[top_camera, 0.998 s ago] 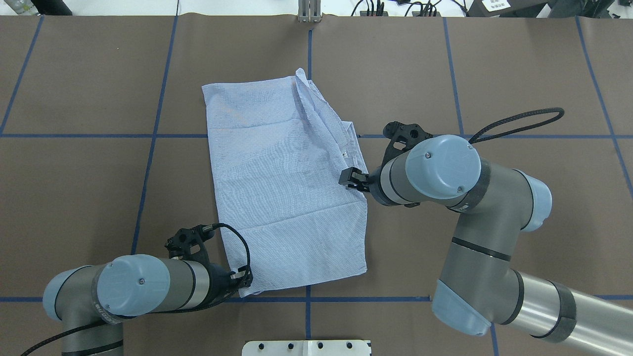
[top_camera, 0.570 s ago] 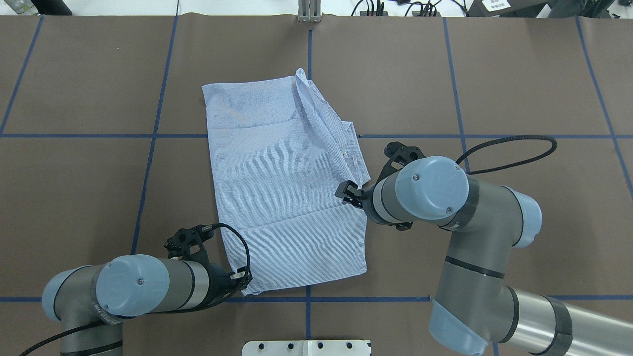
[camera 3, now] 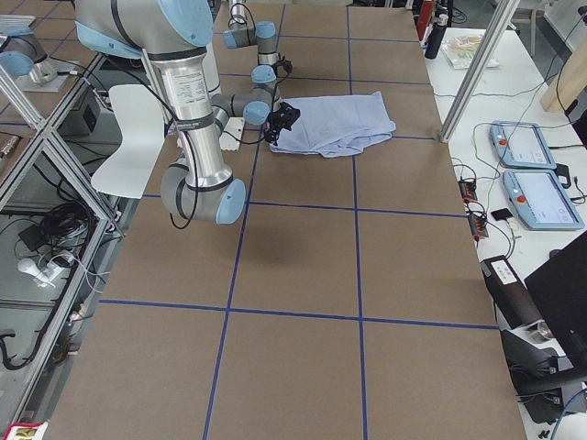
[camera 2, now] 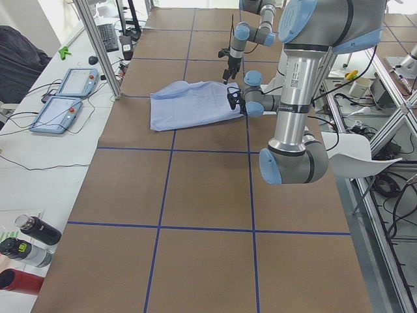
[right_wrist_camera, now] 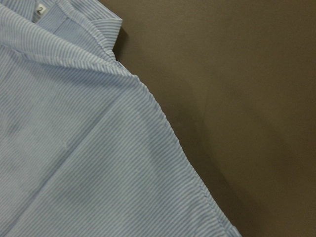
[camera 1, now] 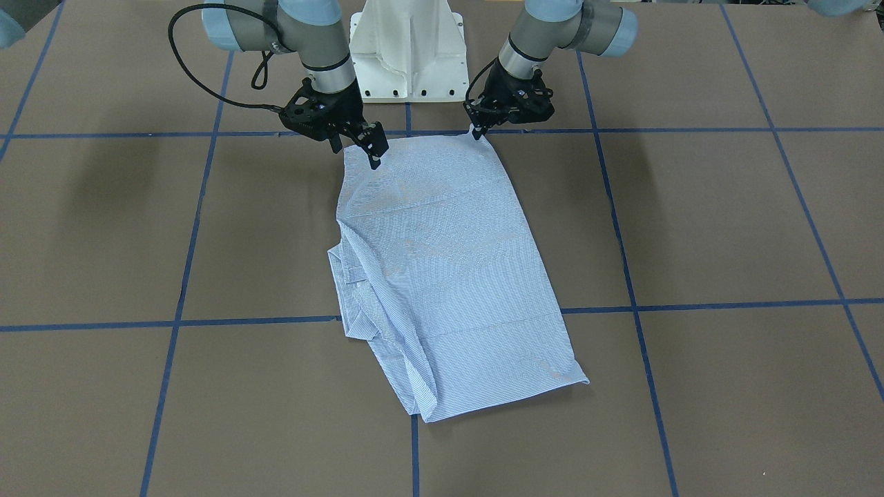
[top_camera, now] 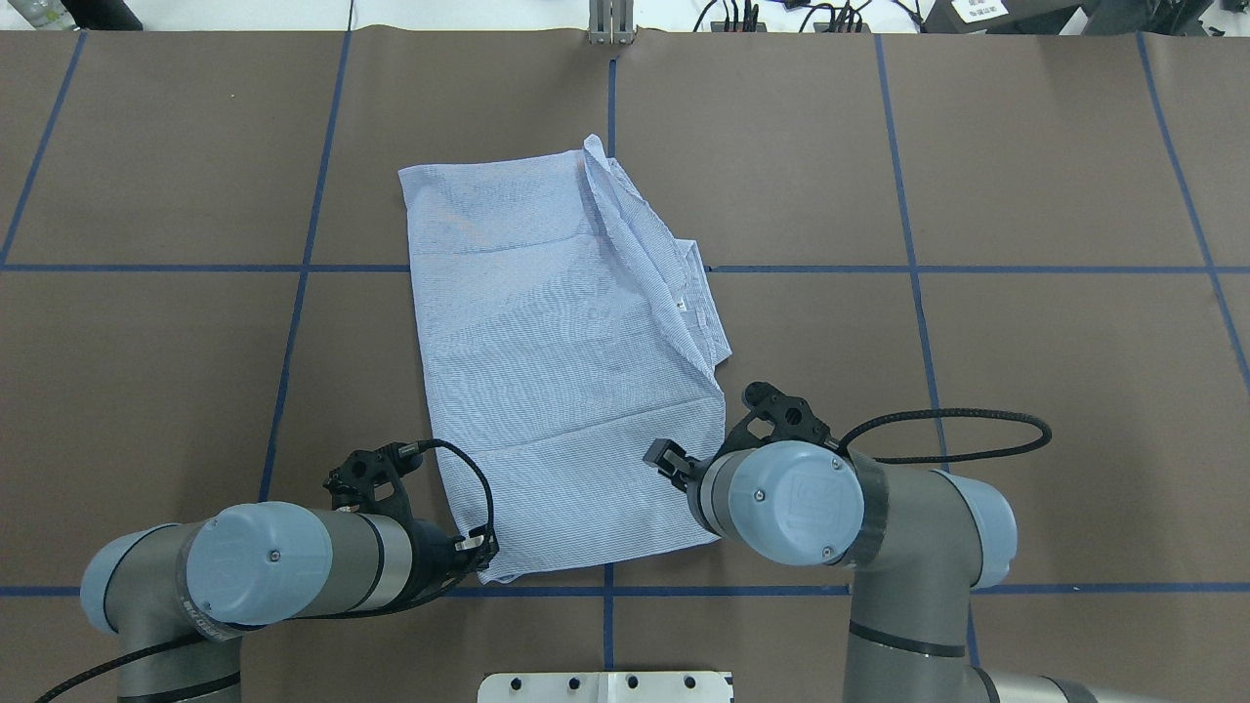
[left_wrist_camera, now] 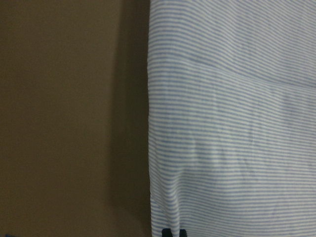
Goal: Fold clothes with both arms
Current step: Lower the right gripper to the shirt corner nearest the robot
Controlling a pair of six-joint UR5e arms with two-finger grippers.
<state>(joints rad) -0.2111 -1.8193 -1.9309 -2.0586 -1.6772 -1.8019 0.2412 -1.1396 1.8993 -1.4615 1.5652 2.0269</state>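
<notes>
The light blue striped shirt (top_camera: pixel 566 371) lies folded into a long rectangle on the brown table, its collar and label (top_camera: pixel 686 298) on its right edge. It also shows in the front view (camera 1: pixel 442 276). My left gripper (top_camera: pixel 480 553) is shut on the shirt's near left corner; the left wrist view shows the fingertips (left_wrist_camera: pixel 172 233) closed on the cloth edge (left_wrist_camera: pixel 150 148). My right gripper (top_camera: pixel 664 457) hovers open over the shirt's right edge near the near right corner, and holds nothing. The right wrist view shows only the shirt and the table.
The white pedestal base (camera 1: pixel 407 48) stands at the table's near edge between the arms. A black cable loop (top_camera: pixel 957 430) hangs off the right wrist. Blue tape lines (top_camera: pixel 293 322) grid the brown table. Teach pendants (camera 2: pixel 65 98) lie beyond the far edge.
My right gripper has moved back toward the robot along the shirt's right edge, from beside the collar to near the near right corner. The left arm has stayed at its corner.
</notes>
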